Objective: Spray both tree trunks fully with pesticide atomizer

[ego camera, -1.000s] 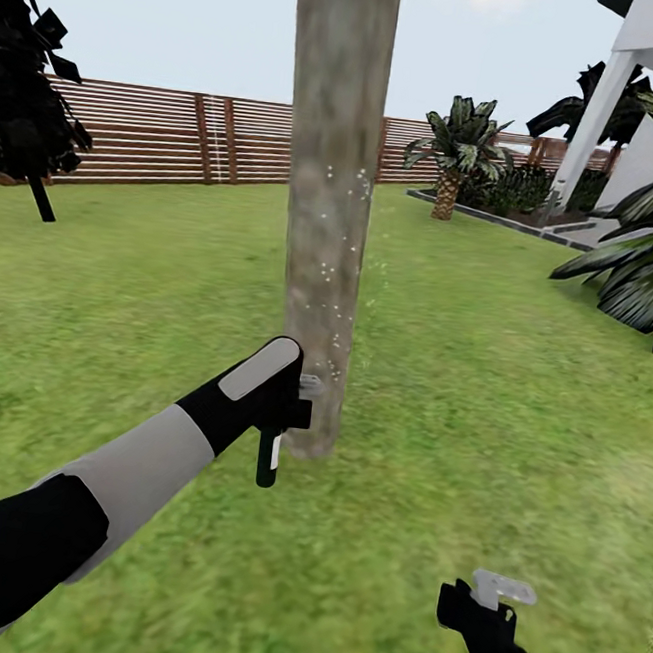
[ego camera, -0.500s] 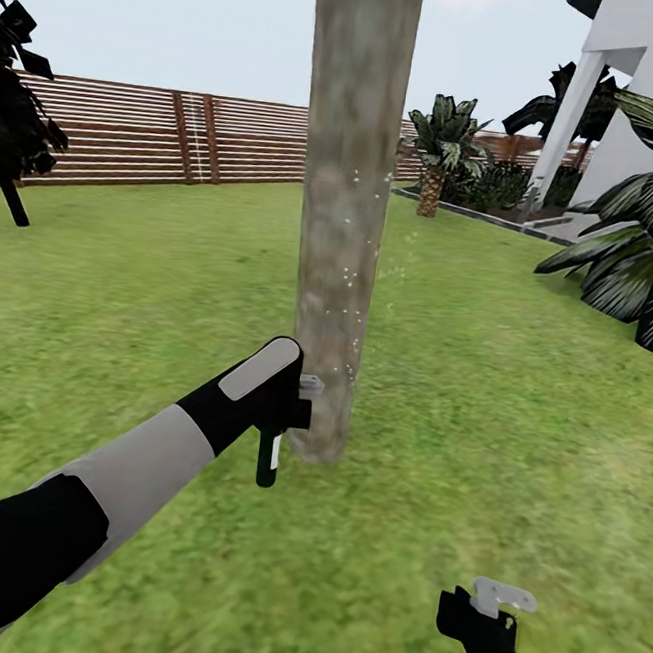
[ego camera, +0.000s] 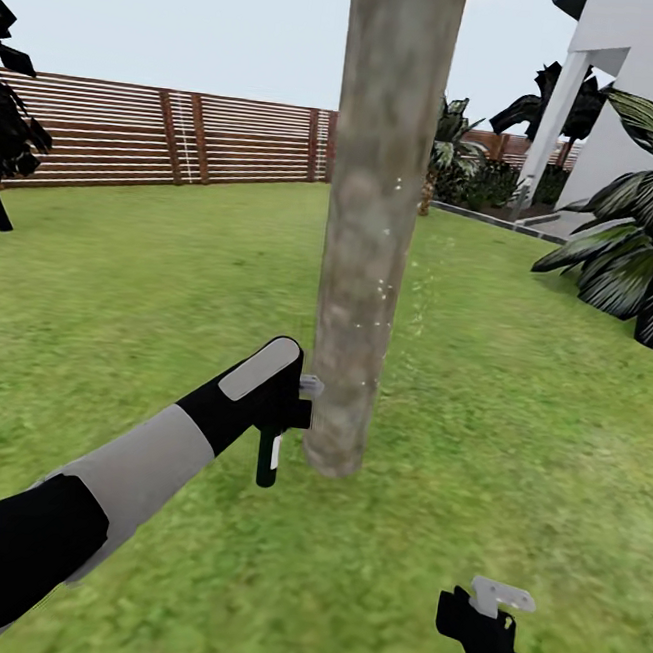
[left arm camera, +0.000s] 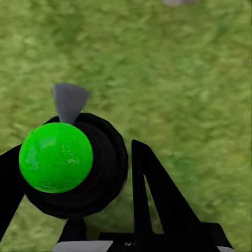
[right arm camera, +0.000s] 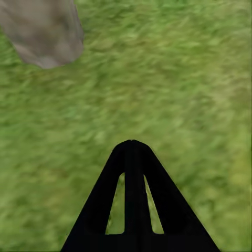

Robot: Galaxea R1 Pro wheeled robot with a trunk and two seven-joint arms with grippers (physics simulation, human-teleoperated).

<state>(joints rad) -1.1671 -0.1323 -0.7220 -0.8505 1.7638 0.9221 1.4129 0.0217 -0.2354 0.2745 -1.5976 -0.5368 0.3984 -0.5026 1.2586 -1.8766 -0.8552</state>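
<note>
A thick mottled grey-brown tree trunk (ego camera: 378, 221) rises in the middle of the head view, flecked with white pesticide specks (ego camera: 382, 290); more specks drift in the air just to its right. My left gripper (ego camera: 297, 400) is shut on the pesticide atomizer (ego camera: 268, 458), whose slim dark bottle hangs down right beside the trunk's base. From the left wrist, the atomizer (left arm camera: 100, 168) sits between the black fingers (left arm camera: 155, 194), showing a green ball and a grey nozzle. My right gripper (ego camera: 495, 598) hovers low over the grass, shut and empty (right arm camera: 132, 157), with the trunk base (right arm camera: 44, 31) ahead.
Grass lawn all around. A slatted wooden fence (ego camera: 185, 141) runs along the back. A large palm (ego camera: 636, 249) and a white building (ego camera: 641, 108) stand at the right. A dark bush (ego camera: 4, 142) is at the far left, and a small palm (ego camera: 451, 149) behind the trunk.
The whole view has swung, so the trunk now sits further right and looks nearer and the fence has slid left. Both arms keep their places in the picture.
</note>
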